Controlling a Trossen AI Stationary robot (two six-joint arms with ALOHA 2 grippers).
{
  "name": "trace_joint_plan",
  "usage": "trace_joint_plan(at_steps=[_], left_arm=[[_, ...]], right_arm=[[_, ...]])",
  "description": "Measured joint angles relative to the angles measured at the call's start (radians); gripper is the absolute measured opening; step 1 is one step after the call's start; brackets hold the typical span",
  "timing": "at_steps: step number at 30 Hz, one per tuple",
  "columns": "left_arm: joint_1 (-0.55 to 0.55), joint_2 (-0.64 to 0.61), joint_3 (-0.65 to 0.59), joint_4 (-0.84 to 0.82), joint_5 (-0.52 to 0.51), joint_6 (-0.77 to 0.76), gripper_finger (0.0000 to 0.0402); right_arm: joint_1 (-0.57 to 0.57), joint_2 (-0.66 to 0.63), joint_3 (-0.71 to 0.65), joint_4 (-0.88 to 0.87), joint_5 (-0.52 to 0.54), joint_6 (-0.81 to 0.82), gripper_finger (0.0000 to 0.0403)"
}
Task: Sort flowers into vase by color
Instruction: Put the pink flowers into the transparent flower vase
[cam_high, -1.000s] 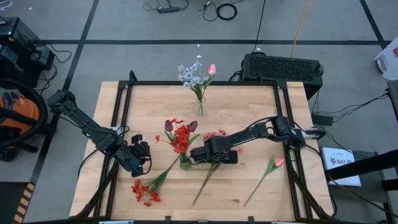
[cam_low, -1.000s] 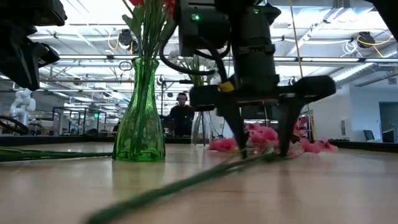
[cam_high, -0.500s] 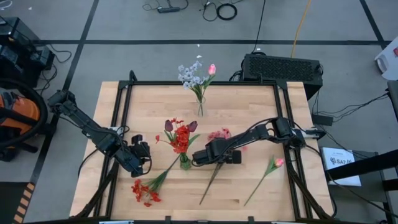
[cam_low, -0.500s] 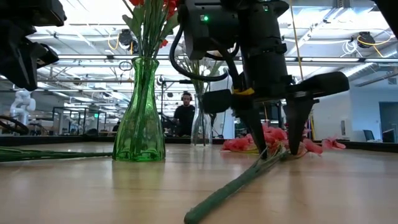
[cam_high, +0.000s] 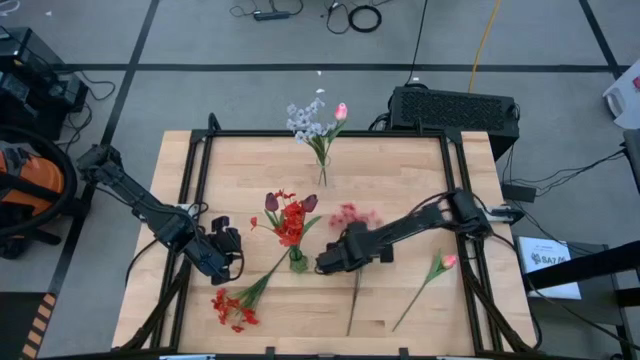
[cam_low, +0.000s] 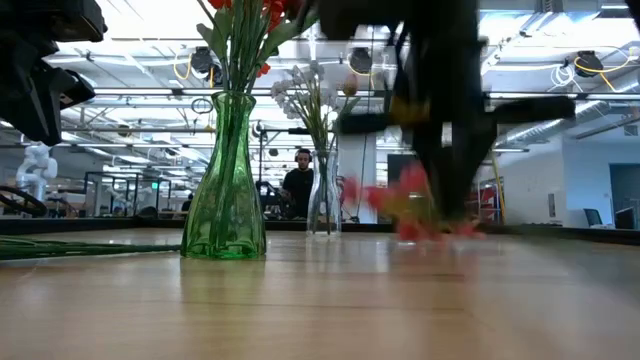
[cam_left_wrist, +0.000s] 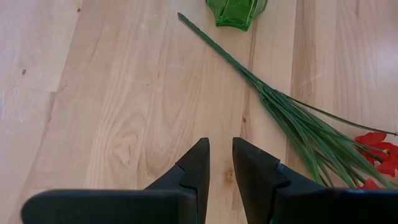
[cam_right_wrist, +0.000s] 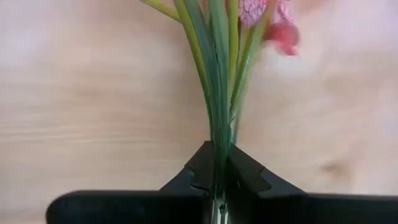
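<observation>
My right gripper (cam_high: 335, 260) is shut on the stem of the pink spray (cam_high: 350, 215), right of the green vase (cam_high: 297, 262). That vase holds red flowers and maroon tulips. A clear vase (cam_high: 322, 178) at the far middle holds a whitish spray and a pink tulip. A red cluster (cam_high: 233, 306) lies flat at the near left, its stem running toward the green vase. A pink tulip (cam_high: 441, 264) lies at the near right. My left gripper (cam_high: 228, 250) stands open left of the green vase, with nothing between its fingers (cam_left_wrist: 196, 168). My right gripper pinches the pink spray's green stems (cam_right_wrist: 217, 134) between its two fingers, nearer the blossoms (cam_right_wrist: 267, 18) than the free end (cam_high: 350, 328). The fingers come from above and lie across the stem. The blurred low view shows no stem of the pink spray on the table.
Black frame rails (cam_high: 200, 200) run along the table's left and right sides. A black box (cam_high: 455, 108) sits beyond the far right corner. Bare wood lies between the two vases and along the near edge. A person (cam_low: 297, 190) stands far behind the table.
My right gripper has shut on the pink spray's stem and risen a little. The spray has turned: its free end has swung toward the right, so it now runs near to far. Its stem has left the table's near surface in the low view.
</observation>
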Motion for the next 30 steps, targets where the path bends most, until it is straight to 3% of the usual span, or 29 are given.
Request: trace_joint_plan(at_steps=[5,8,13,16,18,21,26,28,30], left_arm=[[0.000,0.000,0.000,0.000,-0.004,0.000,0.0075],[0.000,0.000,0.000,0.000,-0.011,0.000,0.0075],[0.000,0.000,0.000,0.000,-0.038,-0.030,0.0075],[0.001,0.000,0.000,0.000,-0.063,-0.029,0.0075],[0.007,0.000,0.000,-0.001,-0.073,-0.026,0.0075],[0.019,0.000,0.000,0.007,-0.076,-0.027,0.0075],[0.026,0.000,0.000,0.025,-0.089,-0.019,0.0075],[0.027,0.000,0.000,0.025,-0.093,-0.020,0.0075],[0.027,0.000,0.000,0.024,-0.097,-0.024,0.0075]], right_arm=[[0.054,-0.161,0.004,-0.090,0.292,-0.155,0.0006],[0.074,-0.249,0.004,-0.157,0.359,-0.340,0.0004],[0.075,-0.325,0.002,-0.368,0.480,-0.293,0.0002],[0.067,-0.400,-0.086,-0.314,0.657,-0.362,0.0001],[0.039,-0.477,-0.173,-0.246,0.697,-0.409,0.0001],[-0.011,-0.630,-0.365,-0.086,0.704,-0.502,0.0001],[-0.113,-0.987,-0.709,0.511,0.685,-0.918,0.0001],[-0.179,-1.110,-0.842,0.812,0.614,-1.147,0.0000],[-0.265,-1.205,-0.966,1.127,0.468,-1.363,0.0000]])
